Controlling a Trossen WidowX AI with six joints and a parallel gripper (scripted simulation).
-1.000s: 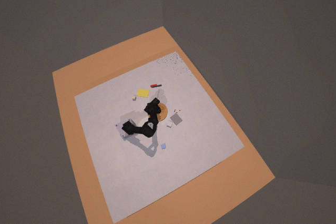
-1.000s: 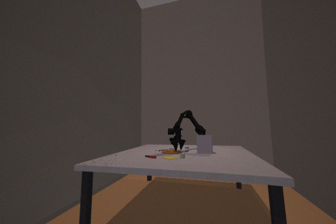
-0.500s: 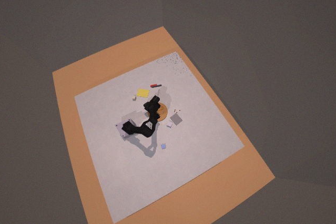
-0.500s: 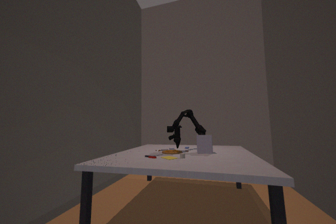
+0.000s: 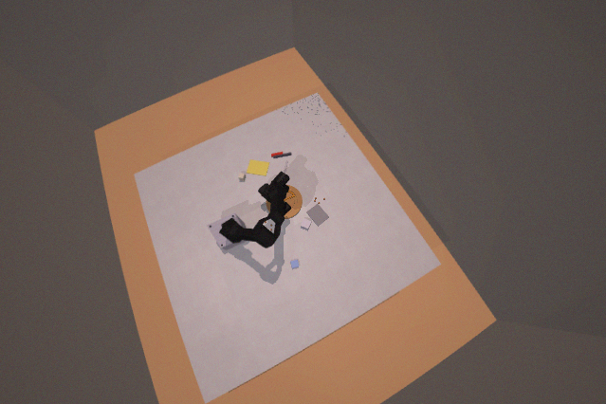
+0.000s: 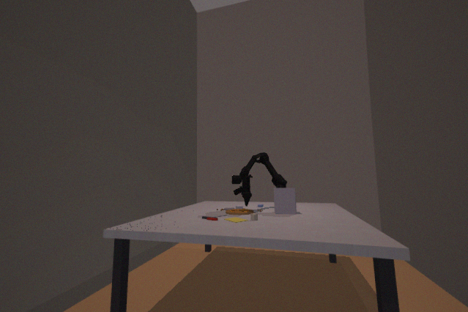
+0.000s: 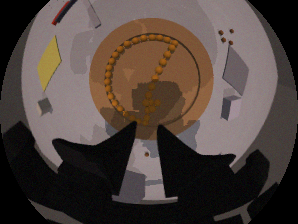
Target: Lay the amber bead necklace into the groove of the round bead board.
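Note:
The amber bead necklace (image 7: 108,80) lies on the round bead board (image 5: 298,202) (image 7: 205,65). In the wrist view, its beads follow the groove along the left side, from the upper right round to the bottom. The rest of the strand cuts across the inside from upper right to the bottom, with several beads bunched at the lower middle. The right part of the groove is bare. My gripper (image 6: 246,204) (image 7: 147,126) is partly open and empty, its fingertips above the board's near edge by the lowest beads. Its shadow falls over the bunched beads.
Right of the board lie loose small beads (image 5: 315,199) (image 7: 223,40), a grey square (image 5: 318,214) (image 7: 236,70) and a pale block (image 5: 305,223) (image 7: 231,107). A yellow square (image 5: 258,167) (image 7: 49,62), beige cube (image 5: 242,176) (image 6: 253,217) and red-black pen (image 5: 277,155) lie on the other side.

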